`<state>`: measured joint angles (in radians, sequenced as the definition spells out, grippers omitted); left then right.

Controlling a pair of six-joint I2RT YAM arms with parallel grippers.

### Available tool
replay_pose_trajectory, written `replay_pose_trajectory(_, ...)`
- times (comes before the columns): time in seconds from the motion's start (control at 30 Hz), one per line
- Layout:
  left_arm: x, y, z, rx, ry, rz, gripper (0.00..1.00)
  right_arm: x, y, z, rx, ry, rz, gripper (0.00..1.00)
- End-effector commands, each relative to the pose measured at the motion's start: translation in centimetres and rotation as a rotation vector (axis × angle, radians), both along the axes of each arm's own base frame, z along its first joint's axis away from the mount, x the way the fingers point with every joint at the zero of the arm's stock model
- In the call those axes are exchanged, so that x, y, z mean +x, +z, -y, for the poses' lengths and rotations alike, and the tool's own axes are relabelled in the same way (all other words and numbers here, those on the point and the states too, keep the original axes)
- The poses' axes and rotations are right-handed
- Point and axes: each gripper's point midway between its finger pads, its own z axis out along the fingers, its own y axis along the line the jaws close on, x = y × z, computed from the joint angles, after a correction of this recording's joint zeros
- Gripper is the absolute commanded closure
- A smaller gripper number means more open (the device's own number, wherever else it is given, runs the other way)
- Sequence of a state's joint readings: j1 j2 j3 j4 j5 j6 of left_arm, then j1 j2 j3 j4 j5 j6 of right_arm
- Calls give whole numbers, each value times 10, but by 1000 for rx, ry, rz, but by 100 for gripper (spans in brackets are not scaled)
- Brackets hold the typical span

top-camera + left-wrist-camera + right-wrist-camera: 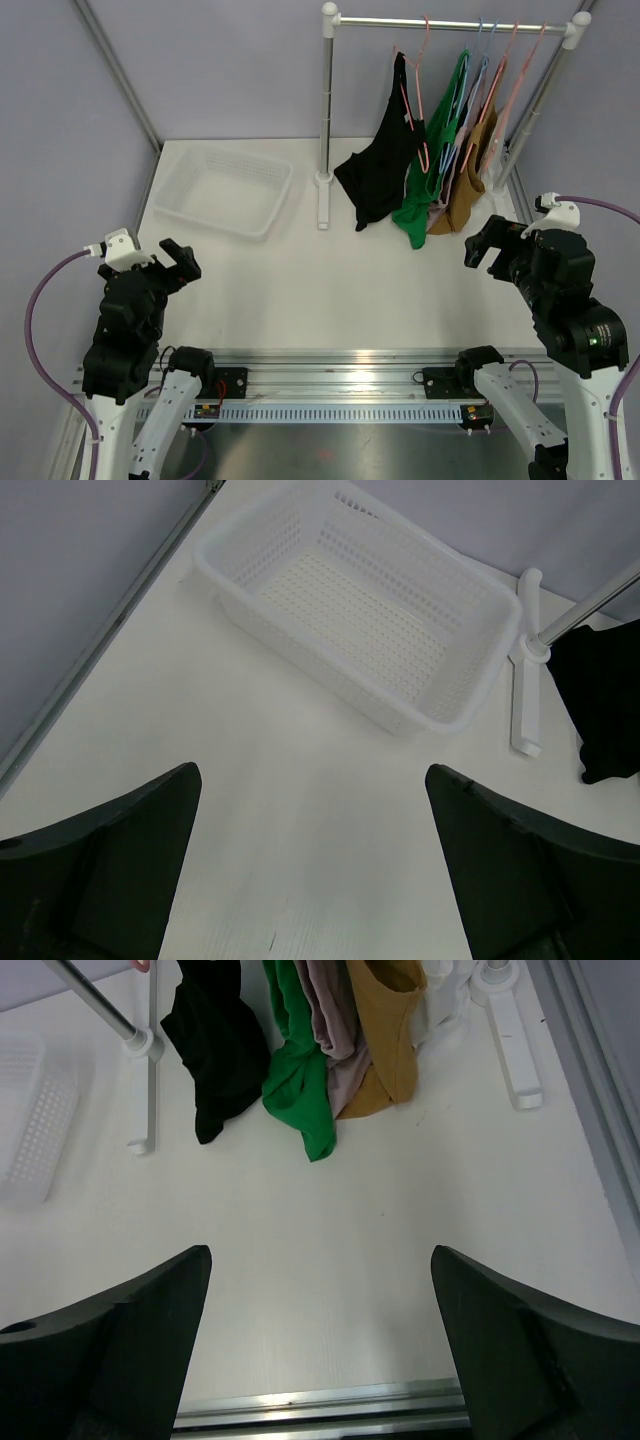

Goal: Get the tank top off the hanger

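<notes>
Well, we have the black tank top (385, 165) hanging on its pink hanger (412, 100), first in line at the left end of the bunch on the rail (450, 22). It droops low, its hem down near the tabletop, and we cannot tell whether it touches. Pressed against its right side we see a green top (435, 170), then a mauve one (447, 208) peeking out low, then a mustard one (472, 185), each on its own hanger, all crowded toward the right half of the rail. Just left of the black tank top stands the rack's white post (327, 100), its foot flat on the white table (330, 290).

Out to the left, well apart from the clothes, we spot a white perforated basket (283, 180) sitting at an angle near the far left corner of the table.

Down at the near edge, we find both arms raised above the table. The right gripper (320, 1252) has its jaws spread wide, nothing between them, and it looks across bare table toward the hanging tops. The left gripper (312, 775) stands just as wide and holds nothing, facing the basket, with the rack foot and a corner of black fabric at the right of its view. Neither gripper touches any garment.
</notes>
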<state>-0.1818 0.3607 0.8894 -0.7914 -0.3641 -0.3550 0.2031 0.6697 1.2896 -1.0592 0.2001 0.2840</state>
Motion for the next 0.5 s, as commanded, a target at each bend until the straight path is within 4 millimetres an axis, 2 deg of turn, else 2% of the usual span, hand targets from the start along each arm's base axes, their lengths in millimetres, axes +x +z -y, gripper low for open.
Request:
replay_pose_trajectory(0.0,6,9,6,0,-32,45,1,6,17,-2,10,7,79,1)
replay_pose_trajectory(0.2,7,8,5,4,-31,43,1,20,42,-26,121,83,163,0)
replay_pose_trajectory(0.23,7,9,5,3,-31,43,1,24,54,-31,140,106,195,0)
replay_pose_trajectory(0.3,7,8,5,1,-30,42,1,37,60,-45,165,159,190,0)
replay_pose_trajectory(0.33,7,8,5,1,-30,43,1,42,76,-48,173,174,232,1)
replay_pose_trajectory(0.4,7,8,5,1,-30,45,1,59,80,-59,177,217,211,1)
replay_pose_trajectory(0.43,7,8,6,1,-30,45,1,63,95,-61,173,233,239,1)
replay_pose_trajectory(0.47,8,8,6,2,-35,46,1,79,90,-65,163,237,200,1)
